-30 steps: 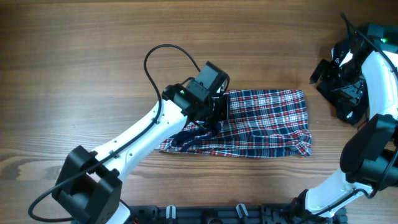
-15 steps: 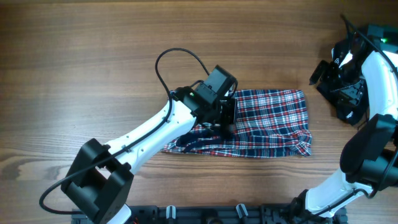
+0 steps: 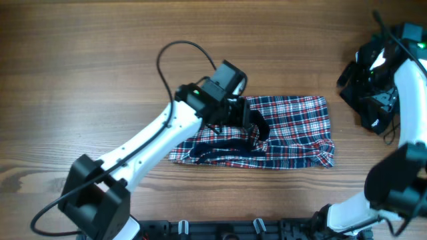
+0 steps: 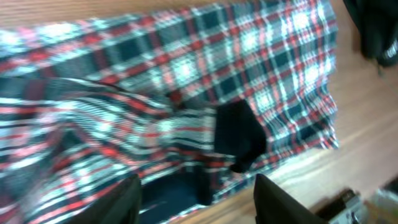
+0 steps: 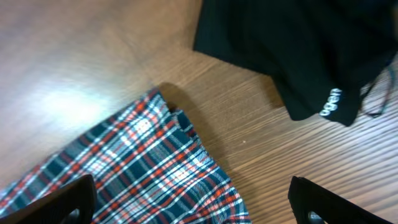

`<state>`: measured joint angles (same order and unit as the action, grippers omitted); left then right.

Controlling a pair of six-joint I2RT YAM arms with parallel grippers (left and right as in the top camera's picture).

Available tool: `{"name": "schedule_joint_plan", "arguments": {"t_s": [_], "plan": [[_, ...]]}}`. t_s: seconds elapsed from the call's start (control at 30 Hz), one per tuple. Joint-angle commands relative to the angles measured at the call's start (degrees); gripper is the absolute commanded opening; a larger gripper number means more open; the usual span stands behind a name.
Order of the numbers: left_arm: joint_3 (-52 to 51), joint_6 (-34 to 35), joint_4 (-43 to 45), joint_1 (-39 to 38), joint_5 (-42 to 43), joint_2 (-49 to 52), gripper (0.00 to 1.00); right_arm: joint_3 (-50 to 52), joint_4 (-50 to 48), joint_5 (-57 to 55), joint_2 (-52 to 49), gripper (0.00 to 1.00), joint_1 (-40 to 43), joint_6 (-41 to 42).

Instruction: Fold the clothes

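The clothes, a red, navy and white plaid shirt (image 3: pixel 293 130), lie flat across the middle of the table. A crumpled fold with navy trim (image 4: pixel 239 134) rests on the shirt's left half. My left gripper (image 3: pixel 245 120) hovers just above that fold; its fingers (image 4: pixel 118 202) stand apart with nothing between them, so it is open (image 4: pixel 199 208). My right gripper (image 3: pixel 360 100) hangs off the shirt's right end. It is wide open (image 5: pixel 193 211) and looks down on the shirt's corner (image 5: pixel 161 102) without touching it.
A black object with white lettering (image 5: pixel 298 56) fills the upper right of the right wrist view. The left arm's cable (image 3: pixel 177 50) loops over the wood behind the shirt. Bare wooden table (image 3: pixel 80 80) surrounds the shirt, and black fixtures line the front edge (image 3: pixel 253 227).
My left gripper carried a shirt edge rightward, opened and let it go, then drew back a little left. The dropped fold now lies on the shirt. The right arm rose a little.
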<state>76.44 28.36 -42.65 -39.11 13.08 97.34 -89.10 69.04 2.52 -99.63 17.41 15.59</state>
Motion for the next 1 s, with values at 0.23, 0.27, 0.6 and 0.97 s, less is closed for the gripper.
{"name": "schedule_joint_plan", "arguments": {"t_s": [0.23, 0.27, 0.6, 0.97], "plan": [[1.18, -0.92, -1.44, 0.26, -1.18, 6.34, 0.24, -1.44, 0.83, 0.28, 5.27, 1.00, -0.13, 0.92], [1.18, -0.94, -0.52, 0.26, 0.46, 8.28, 0.22, -1.44, 0.94, 0.26, 5.27, 1.00, -0.13, 0.90], [1.18, -3.15, 12.26, -0.55, 3.61, 16.52, 0.23, -1.44, 2.86, 0.50, 5.29, 1.00, -0.13, 1.07], [1.27, -7.26, 13.46, 4.35, 3.13, 7.30, 0.40, -0.20, 10.95, 3.19, 9.01, 1.00, -0.13, -1.90]]}}
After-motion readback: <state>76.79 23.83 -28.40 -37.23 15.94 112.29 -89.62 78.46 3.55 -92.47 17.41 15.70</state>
